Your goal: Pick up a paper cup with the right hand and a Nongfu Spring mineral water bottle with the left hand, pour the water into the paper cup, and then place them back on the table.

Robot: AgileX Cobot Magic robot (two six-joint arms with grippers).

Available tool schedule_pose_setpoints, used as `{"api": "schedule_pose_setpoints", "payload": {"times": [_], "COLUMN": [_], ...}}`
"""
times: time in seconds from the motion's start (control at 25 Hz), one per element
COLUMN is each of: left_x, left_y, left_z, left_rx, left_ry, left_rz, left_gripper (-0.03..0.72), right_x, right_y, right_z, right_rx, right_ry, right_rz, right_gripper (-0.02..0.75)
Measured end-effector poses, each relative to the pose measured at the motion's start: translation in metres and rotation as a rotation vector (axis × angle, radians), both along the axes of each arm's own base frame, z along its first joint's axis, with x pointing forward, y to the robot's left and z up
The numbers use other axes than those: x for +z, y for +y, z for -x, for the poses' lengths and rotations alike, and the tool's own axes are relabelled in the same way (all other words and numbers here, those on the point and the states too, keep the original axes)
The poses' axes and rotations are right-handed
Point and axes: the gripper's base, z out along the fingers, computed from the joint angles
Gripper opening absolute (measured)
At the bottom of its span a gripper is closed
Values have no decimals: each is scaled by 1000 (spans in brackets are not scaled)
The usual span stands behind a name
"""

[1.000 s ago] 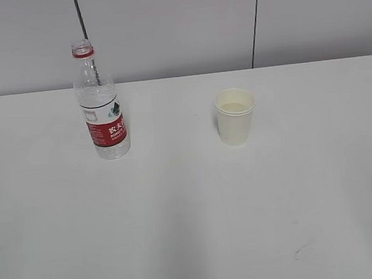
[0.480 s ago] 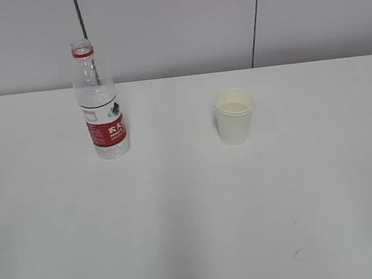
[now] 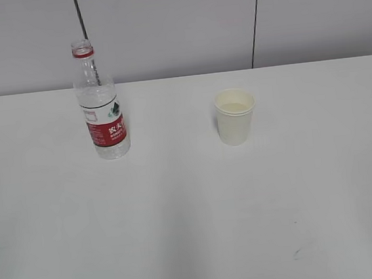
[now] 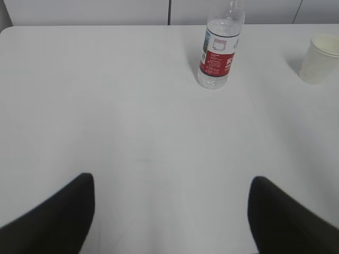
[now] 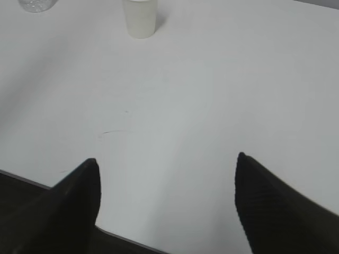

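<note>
The Nongfu Spring bottle (image 3: 100,101) stands upright and uncapped at the back left of the white table (image 3: 193,218); it also shows in the left wrist view (image 4: 219,50). The cream paper cup (image 3: 235,116) stands upright to its right, empty; it shows in the left wrist view (image 4: 320,58) and the right wrist view (image 5: 140,17). My left gripper (image 4: 170,182) is open and empty, well short of the bottle. My right gripper (image 5: 167,166) is open and empty over the table's near edge, far from the cup. Neither arm shows in the exterior view.
A grey panelled wall (image 3: 175,28) with dark vertical seams runs behind the table. The table's near edge (image 5: 32,181) shows by my right gripper. A few faint dark marks (image 3: 301,252) lie on the front right of the tabletop.
</note>
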Motion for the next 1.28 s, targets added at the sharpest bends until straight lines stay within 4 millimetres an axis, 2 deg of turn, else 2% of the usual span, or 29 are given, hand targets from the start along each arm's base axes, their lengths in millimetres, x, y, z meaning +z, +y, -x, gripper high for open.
{"api": "schedule_pose_setpoints", "payload": {"times": [0.56,1.28], "left_x": [0,0], "left_y": [-1,-1], "left_z": [0,0], "left_rx": [93,99], "left_ry": [0,0], "left_rz": [0,0], "left_gripper": [501,477], "right_x": [0,0], "right_y": [-4,-4], "right_z": [-1,-1], "right_rx": [-54,-107], "right_ry": [-11,-12], "right_rz": [40,40], "right_gripper": [582,582]}}
